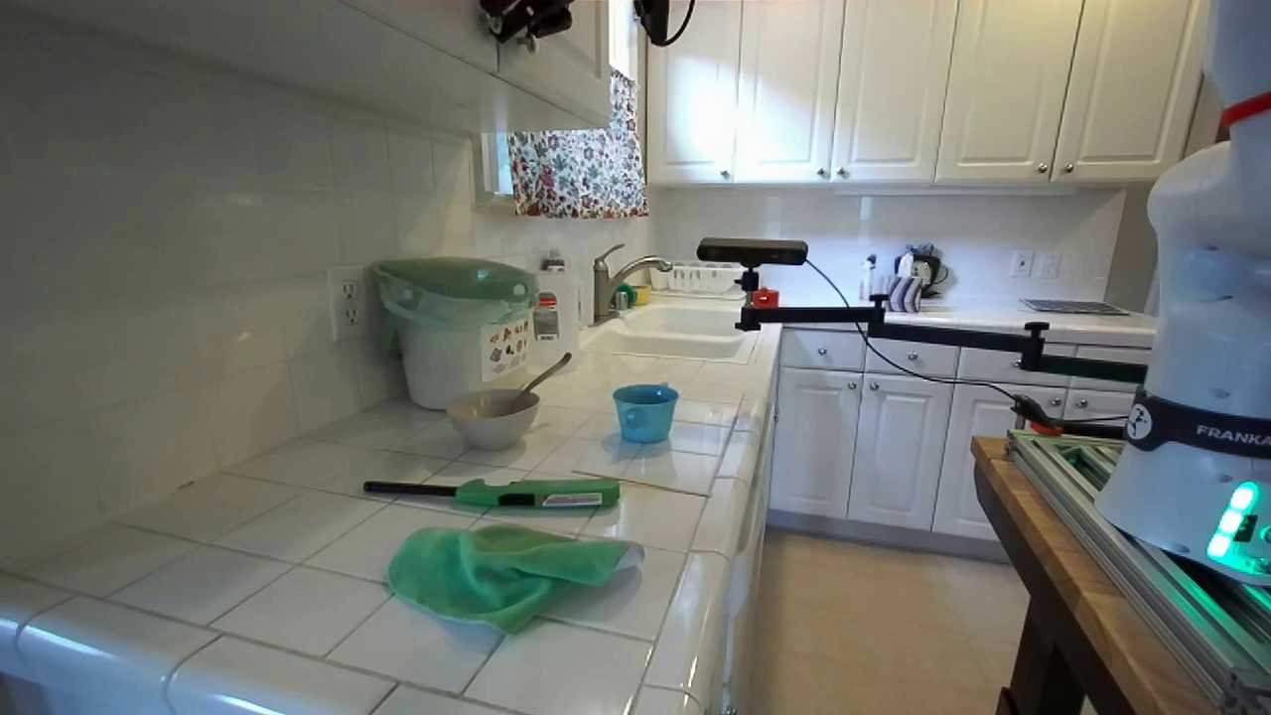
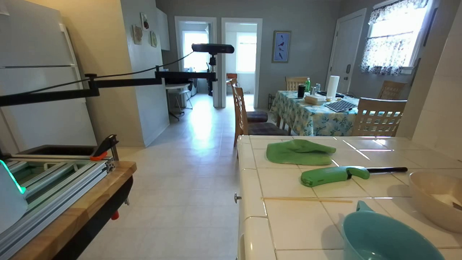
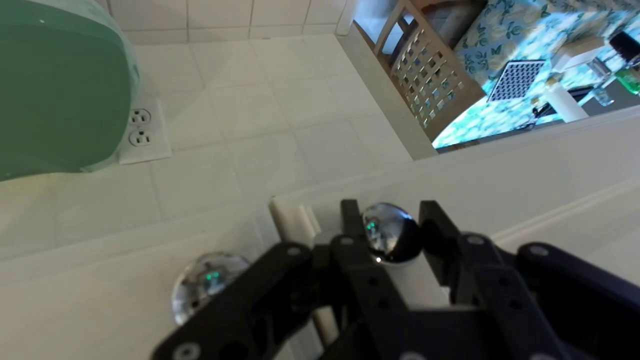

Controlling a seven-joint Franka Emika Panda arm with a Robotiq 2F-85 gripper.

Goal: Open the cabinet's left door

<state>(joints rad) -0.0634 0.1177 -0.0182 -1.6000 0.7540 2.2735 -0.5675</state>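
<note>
The left door (image 3: 560, 190), left-hand leaf of the white wall cabinet (image 1: 397, 70), carries a bright round knob (image 3: 387, 234) at its lower inner corner. The end effector (image 3: 389, 215) is clamped about that knob from both sides — no gap discernible in the wrist view. The hold is judged well chosen: that corner should lie farthest from the presumed hinge side, where a pull gives most leverage. The matching knob (image 3: 205, 284) on the cabinet's right leaf (image 3: 100, 295) lies outside the grip. A beige strip (image 3: 285, 220) shows where the leaves meet; whether the door stands ajar cannot be told. On the surface (image 1: 298, 606) below the cabinet stand a lidded pail (image 1: 452, 343), a bowl (image 1: 492, 425) and a blue cup (image 1: 645, 415), all lower than the door's bottom edge, hence presumably no obstruction. Risk noted: the polished knob may slip — an outward arc, not a straight tug, is advised.
</note>
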